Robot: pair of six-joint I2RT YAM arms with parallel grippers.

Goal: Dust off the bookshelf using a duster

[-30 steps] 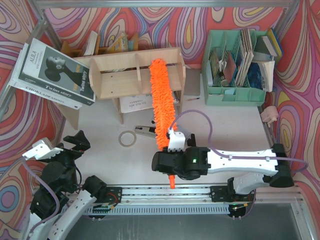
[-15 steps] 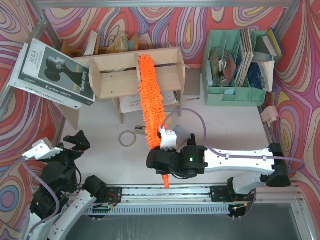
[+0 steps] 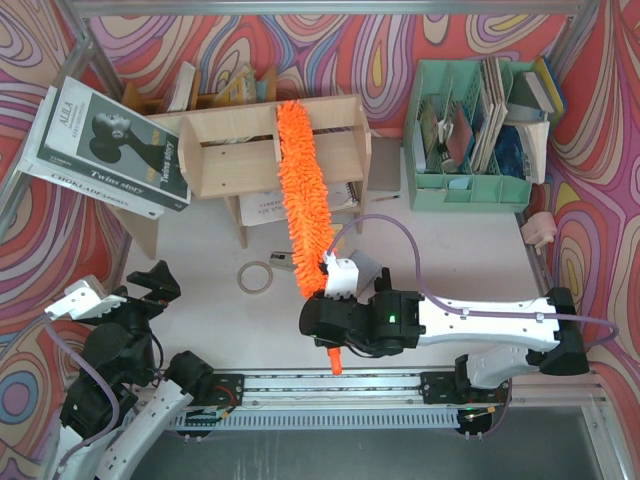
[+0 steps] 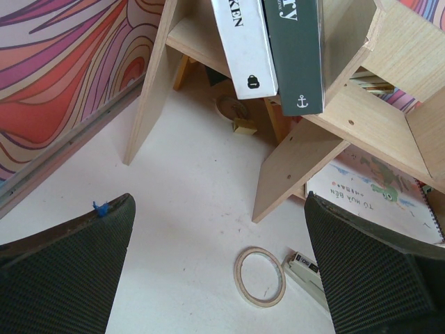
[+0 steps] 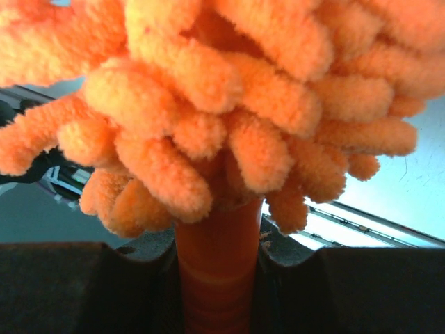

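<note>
The right gripper (image 5: 217,278) is closed tight on the thin handle of the duster (image 3: 300,190). The orange fluffy part goes from it toward 11 o'clock, and its tip reaches over the top board of the bookshelf (image 3: 230,125), near the middle divider. The left gripper (image 4: 219,229) is at about 8 o'clock of the table, fingers wide open and holding nothing.
</note>
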